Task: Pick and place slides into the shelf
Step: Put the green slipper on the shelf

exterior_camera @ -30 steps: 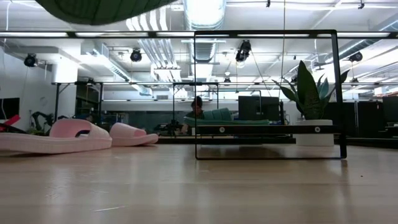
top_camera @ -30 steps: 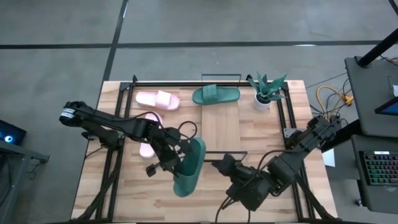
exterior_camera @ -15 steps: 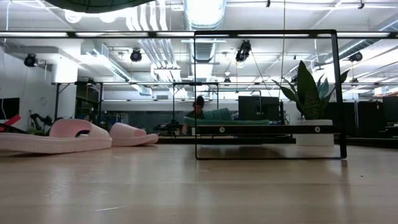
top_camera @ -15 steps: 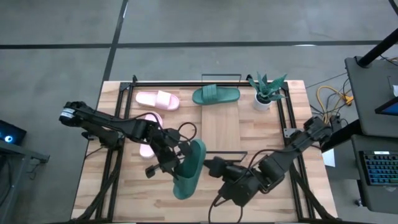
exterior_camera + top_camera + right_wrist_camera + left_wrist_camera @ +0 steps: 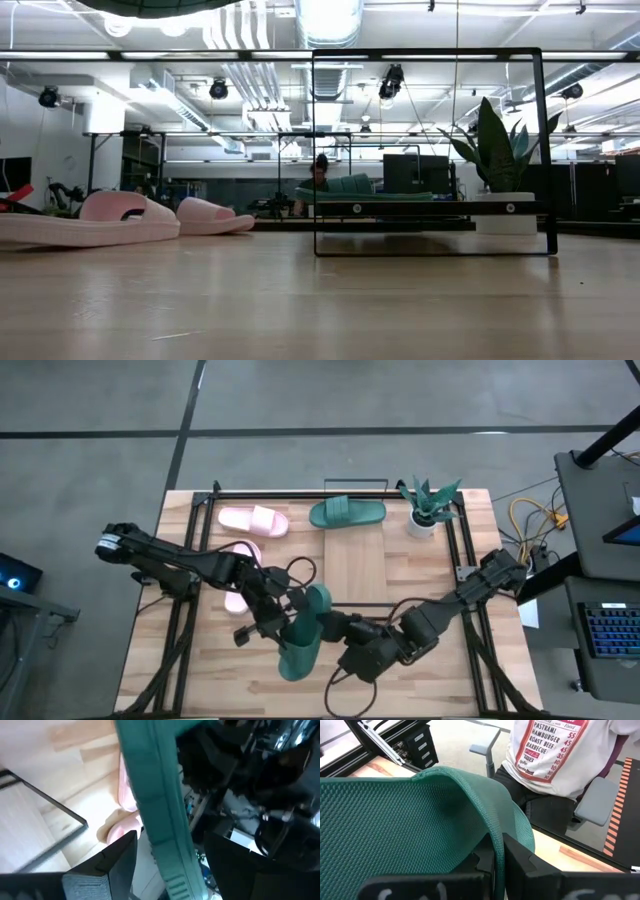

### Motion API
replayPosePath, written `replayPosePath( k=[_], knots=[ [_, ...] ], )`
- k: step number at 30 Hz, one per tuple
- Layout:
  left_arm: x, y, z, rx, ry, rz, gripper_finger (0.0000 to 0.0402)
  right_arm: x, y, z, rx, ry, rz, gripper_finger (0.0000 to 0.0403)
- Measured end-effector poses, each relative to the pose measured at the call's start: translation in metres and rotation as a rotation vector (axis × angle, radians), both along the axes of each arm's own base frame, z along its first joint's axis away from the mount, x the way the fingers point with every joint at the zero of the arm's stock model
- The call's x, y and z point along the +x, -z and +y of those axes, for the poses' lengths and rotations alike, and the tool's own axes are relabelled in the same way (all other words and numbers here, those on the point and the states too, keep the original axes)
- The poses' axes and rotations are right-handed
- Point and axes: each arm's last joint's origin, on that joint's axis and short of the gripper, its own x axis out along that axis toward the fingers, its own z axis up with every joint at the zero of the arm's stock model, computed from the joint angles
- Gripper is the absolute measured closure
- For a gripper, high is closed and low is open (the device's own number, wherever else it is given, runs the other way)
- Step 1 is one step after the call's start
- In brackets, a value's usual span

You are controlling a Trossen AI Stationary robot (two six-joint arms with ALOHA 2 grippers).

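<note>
My left gripper (image 5: 276, 616) is shut on a teal slide (image 5: 300, 635) held above the table's near middle; its underside shows at the top of the low view (image 5: 160, 5). My right gripper (image 5: 335, 630) is open, and its fingers stand on either side of that slide's edge (image 5: 162, 820); no touch shows. A second teal slide (image 5: 347, 513) lies on the far end of the shelf (image 5: 356, 565). One pink slide (image 5: 253, 520) lies flat on the table at the far left. Another pink slide (image 5: 238, 575) is partly under my left arm. My left gripper pinches the teal slide's strap edge between its two fingers, about midway along the slide. The fingers come from the table's left, slanting down. The slide is lifted clear of the table, with its length running from near to far.
A potted plant (image 5: 425, 510) stands at the shelf's far right corner. Black frame rails (image 5: 185, 630) run along the table's left and right sides. A person in a white printed shirt (image 5: 555, 755) sits beyond the table.
My right gripper has moved toward the table's left edge, up to the held teal slide, and has rolled about its own axis. Its open fingers now stand around the slide's edge. The slide has stayed lifted in my left gripper.
</note>
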Motion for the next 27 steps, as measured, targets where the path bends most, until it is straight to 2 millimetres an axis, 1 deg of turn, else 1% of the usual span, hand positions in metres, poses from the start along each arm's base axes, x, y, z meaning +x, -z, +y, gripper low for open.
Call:
replayPosePath(
  k=[5, 10, 12, 15, 21, 22, 25, 27],
  knots=[
    [0.0, 0.0, 0.0, 0.0, 0.0, 0.002, 0.0402, 0.005, -0.001, -0.01, 0.004, 0.03, -0.009, 0.0183],
    [0.0, 0.0, 0.0, 0.0, 0.001, 0.004, 0.0402, 0.008, -0.001, -0.014, 0.003, 0.041, -0.008, 0.0185],
    [0.0, 0.001, 0.0, 0.001, 0.001, 0.005, 0.0402, 0.009, 0.0, -0.015, 0.008, 0.046, -0.007, 0.0193],
    [0.0, 0.001, 0.0, 0.001, 0.001, 0.006, 0.0402, 0.009, 0.001, -0.015, 0.008, 0.048, -0.006, 0.0224],
    [0.0, 0.001, 0.0, -0.002, 0.006, 0.006, 0.0402, 0.007, 0.003, -0.015, -0.005, 0.043, 0.019, 0.0329],
    [0.0, 0.001, 0.0, -0.002, 0.005, 0.005, 0.0402, 0.007, 0.004, -0.016, -0.01, 0.043, 0.029, 0.0341],
    [0.0, 0.0, 0.0, -0.001, 0.001, 0.004, 0.04, 0.006, 0.004, -0.016, -0.005, 0.052, 0.035, 0.0342],
    [0.0, 0.0, 0.0, -0.002, 0.002, 0.0, 0.039, 0.006, 0.005, -0.016, 0.013, 0.066, 0.028, 0.0342]
  ],
)
